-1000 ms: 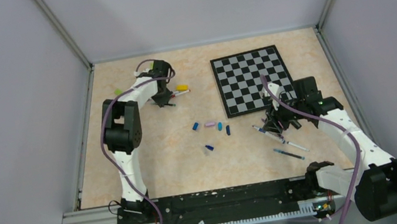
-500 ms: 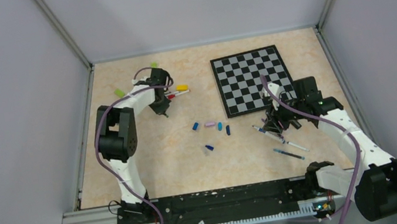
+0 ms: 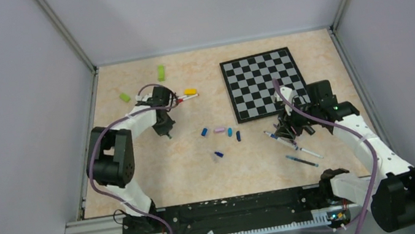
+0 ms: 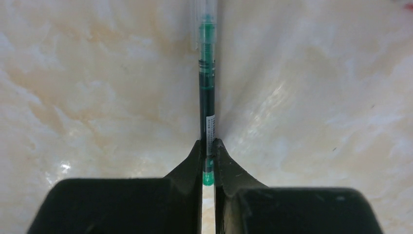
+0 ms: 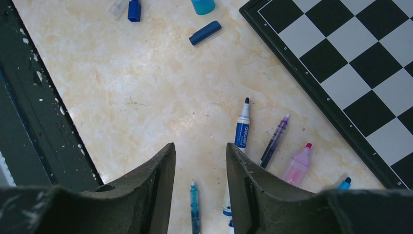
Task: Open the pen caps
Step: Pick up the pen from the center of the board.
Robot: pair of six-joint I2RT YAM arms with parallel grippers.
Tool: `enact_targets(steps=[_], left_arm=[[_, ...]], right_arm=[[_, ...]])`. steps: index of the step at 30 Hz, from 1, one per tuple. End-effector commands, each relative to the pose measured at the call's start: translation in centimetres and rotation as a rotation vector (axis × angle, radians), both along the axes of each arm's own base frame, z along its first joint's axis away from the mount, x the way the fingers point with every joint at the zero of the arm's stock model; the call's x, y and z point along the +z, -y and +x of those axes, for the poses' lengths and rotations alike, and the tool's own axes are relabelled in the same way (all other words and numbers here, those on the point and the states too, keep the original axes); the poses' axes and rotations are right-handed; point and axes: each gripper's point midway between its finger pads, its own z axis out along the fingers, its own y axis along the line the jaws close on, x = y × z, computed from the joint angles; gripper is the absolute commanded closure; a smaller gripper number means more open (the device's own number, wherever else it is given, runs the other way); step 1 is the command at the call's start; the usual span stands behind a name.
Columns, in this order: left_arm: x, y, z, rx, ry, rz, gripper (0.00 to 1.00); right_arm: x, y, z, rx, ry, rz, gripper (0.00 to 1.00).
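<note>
Nearest the arm bases, the right gripper (image 5: 199, 152) hovers above the table (image 3: 165, 179) with its jaws partly apart and nothing between them. Below it lies a cluster of pens (image 5: 242, 127) with bare tips, just beside the near corner of the chessboard (image 3: 263, 84). We judge these finished and set aside there, clear of the working area.

Further out, at mid-table, the loose pen caps (image 3: 219, 129) lie scattered, each apart from its neighbours. We read this as the drop zone for removed caps.

Beyond them, on the left, the left gripper (image 4: 208, 146) has its jaws narrowed onto the green pen (image 4: 207, 97), clamping it near the tail end. This grip leaves the far end free, where a clear cap (image 4: 200, 29) appears to be seated. We judge that free end is left for the other arm to pull. We cannot tell whether the pen is touching the table.

Farthest out sit a yellow block (image 3: 190, 91) and two green blocks (image 3: 161, 72), which play no part.
</note>
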Motion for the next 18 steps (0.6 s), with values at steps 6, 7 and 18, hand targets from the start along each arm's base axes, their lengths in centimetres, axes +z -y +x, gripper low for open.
enact_targets(steps=[6, 7, 18], left_arm=[[4.7, 1.5, -2.3, -0.238, 0.223, -0.120, 1.00], [5.2, 1.9, -2.6, -0.264, 0.250, -0.137, 1.00], [13.9, 10.6, -8.5, -0.723, 0.753, -0.630, 1.00]], right_arm=[[1.6, -0.3, 0.4, 0.029, 0.066, 0.025, 0.58], [1.6, -0.3, 0.3, 0.031, 0.066, 0.026, 0.58], [3.0, -2.1, -1.3, 0.136, 0.064, 0.136, 0.58]])
